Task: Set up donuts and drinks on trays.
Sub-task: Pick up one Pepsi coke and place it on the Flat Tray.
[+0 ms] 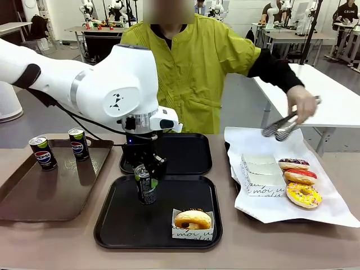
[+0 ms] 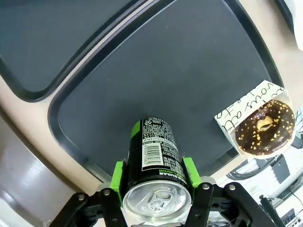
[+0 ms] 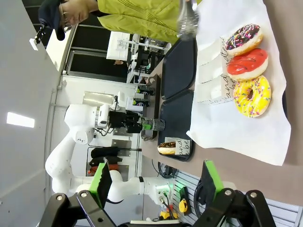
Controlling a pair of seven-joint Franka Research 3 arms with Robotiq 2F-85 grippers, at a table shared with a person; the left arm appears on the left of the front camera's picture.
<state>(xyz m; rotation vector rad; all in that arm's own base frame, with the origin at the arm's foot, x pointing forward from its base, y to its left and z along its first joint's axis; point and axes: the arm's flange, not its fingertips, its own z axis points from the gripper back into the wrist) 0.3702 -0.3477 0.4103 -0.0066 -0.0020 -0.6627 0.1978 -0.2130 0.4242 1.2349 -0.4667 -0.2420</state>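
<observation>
Left jaws pinched the slim black green-print drink can (image 1: 146, 188), upright on the near matte black rectangular plastic tray (image 1: 118, 225), ten o'clock from the boxed chocolate donut (image 1: 193, 219). Right jaws hung spread. Placement step, seemingly; next call: release, lift clear.

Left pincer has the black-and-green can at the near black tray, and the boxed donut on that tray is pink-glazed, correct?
No. The boxed donut is chocolate-glazed, not pink; the left wrist view shows it. The rest stands: the left pincer grips the black-and-green can at the near black tray.
</observation>
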